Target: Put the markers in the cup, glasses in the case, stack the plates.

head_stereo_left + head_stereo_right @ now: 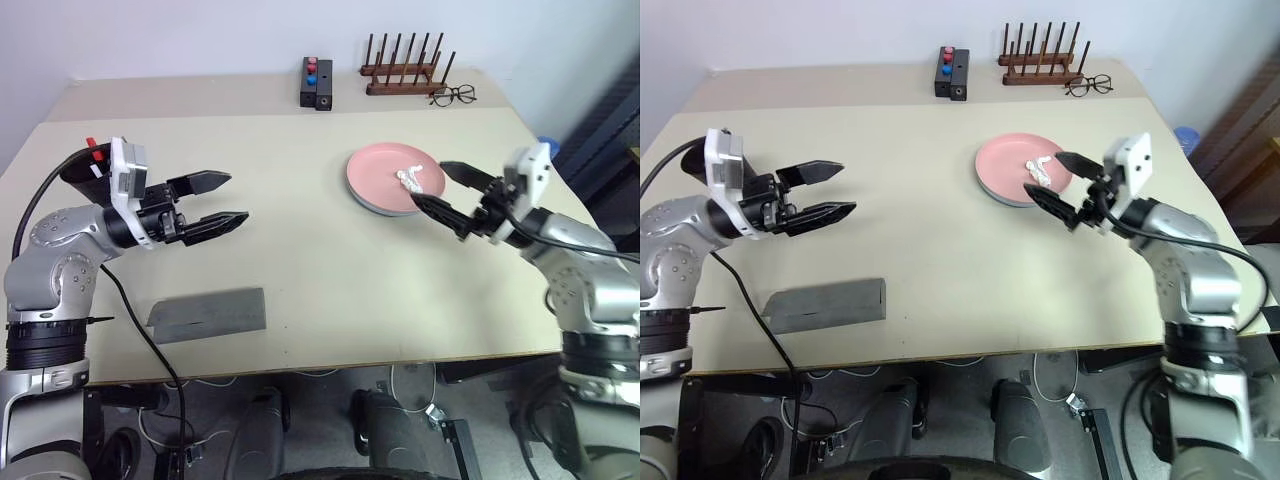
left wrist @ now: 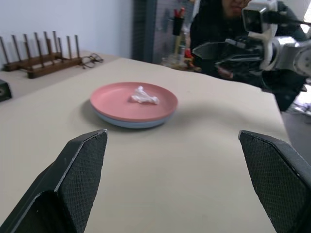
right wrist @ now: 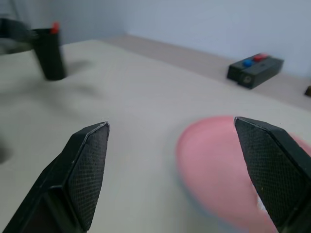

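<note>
Pink plate sits stacked on the blue plate, some crumpled white scrap on top. Case lies closed near the front edge. Cup holds what's probably a red-capped marker. Left gripper and right gripper both hover empty, fingers spread wide.

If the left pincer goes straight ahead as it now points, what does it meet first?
Probably the pink plate; the open left pincer points across bare table toward it, though it might pass above it.
</note>
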Available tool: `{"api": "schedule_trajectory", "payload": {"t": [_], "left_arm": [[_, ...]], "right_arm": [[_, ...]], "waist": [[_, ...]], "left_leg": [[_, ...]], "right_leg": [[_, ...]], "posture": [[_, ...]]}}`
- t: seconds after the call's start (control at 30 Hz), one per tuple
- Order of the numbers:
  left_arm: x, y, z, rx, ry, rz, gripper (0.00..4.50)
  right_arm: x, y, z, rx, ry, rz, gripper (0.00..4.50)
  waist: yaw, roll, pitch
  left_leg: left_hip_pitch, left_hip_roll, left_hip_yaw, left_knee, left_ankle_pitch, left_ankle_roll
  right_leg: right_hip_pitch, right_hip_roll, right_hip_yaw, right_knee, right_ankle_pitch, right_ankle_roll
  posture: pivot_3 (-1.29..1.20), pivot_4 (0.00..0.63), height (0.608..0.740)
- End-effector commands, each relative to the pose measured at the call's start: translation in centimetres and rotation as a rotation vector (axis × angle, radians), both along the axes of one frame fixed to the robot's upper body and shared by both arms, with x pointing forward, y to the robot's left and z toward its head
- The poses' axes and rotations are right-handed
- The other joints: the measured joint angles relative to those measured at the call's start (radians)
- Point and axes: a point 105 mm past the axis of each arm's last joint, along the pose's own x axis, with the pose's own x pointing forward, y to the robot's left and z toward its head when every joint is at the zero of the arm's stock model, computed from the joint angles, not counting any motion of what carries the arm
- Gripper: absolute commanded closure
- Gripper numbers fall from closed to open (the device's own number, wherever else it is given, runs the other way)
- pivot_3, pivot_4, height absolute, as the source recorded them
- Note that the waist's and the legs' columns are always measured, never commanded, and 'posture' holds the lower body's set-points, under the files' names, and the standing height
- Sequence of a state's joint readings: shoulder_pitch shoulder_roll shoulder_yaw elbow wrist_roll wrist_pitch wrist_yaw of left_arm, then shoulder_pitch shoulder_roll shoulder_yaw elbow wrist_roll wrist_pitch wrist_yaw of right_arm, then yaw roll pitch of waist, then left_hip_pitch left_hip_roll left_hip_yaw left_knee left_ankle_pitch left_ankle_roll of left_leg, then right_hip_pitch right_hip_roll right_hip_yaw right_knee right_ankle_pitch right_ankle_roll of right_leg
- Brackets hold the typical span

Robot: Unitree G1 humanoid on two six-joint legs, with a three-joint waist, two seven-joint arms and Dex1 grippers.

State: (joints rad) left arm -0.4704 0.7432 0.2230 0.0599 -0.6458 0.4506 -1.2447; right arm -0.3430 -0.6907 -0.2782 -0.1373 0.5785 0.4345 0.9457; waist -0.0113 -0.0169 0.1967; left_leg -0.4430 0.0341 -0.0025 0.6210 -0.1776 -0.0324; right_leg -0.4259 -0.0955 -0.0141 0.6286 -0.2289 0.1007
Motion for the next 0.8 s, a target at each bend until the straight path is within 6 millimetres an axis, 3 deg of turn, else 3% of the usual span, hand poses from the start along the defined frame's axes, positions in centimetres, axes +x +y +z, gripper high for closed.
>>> {"api": "schedule_trajectory", "payload": {"t": [0.03, 0.2, 0.53, 0.8], "left_arm": [[-1.0, 1.0, 0.4, 0.008, -0.008, -0.027, 0.0], [-1.6, 0.8, -0.2, 0.012, -0.019, -0.036, 0.0], [-2.1, 0.1, -0.3, -0.004, -0.008, -0.078, 0.0], [-1.8, 0.2, -0.5, -0.048, 0.039, -0.042, 0.0]], "right_arm": [[-3.2, 0.9, 2.8, -0.03, -0.124, 0.093, 0.32], [-5.2, 1.0, 2.3, -0.085, -0.118, 0.122, 0.32], [-6.4, 0.9, 2.0, -0.148, -0.086, 0.154, 0.32], [-5.1, 1.2, 2.8, -0.134, -0.153, 0.133, 0.32]], "waist": [[-0.005, 0.0, 0.0], [0.001, 0.0, 0.0], [0.004, 0.0, 0.0], [0.0, 0.0, 0.0]], "left_leg": [[0.0, 0.0, 0.0, 0.0, 0.0, 0.0], [0.0, 0.001, 0.0, 0.0, 0.0, 0.0], [-0.001, 0.0, 0.001, 0.001, 0.0, 0.0], [0.0, 0.0, 0.001, 0.0, 0.0, 0.0]], "right_leg": [[0.0, 0.0, 0.0, 0.0, 0.0, 0.0], [0.0, -0.001, 0.0, -0.001, 0.0, 0.0], [0.0, -0.002, 0.0, -0.003, 0.0, -0.001], [0.0, -0.001, 0.0, -0.004, 0.001, -0.001]], "posture": [[0.0, 0.15, 0.74], [0.0, 0.15, 0.74], [0.0, 0.15, 0.74], [0.0, 0.15, 0.74]]}}
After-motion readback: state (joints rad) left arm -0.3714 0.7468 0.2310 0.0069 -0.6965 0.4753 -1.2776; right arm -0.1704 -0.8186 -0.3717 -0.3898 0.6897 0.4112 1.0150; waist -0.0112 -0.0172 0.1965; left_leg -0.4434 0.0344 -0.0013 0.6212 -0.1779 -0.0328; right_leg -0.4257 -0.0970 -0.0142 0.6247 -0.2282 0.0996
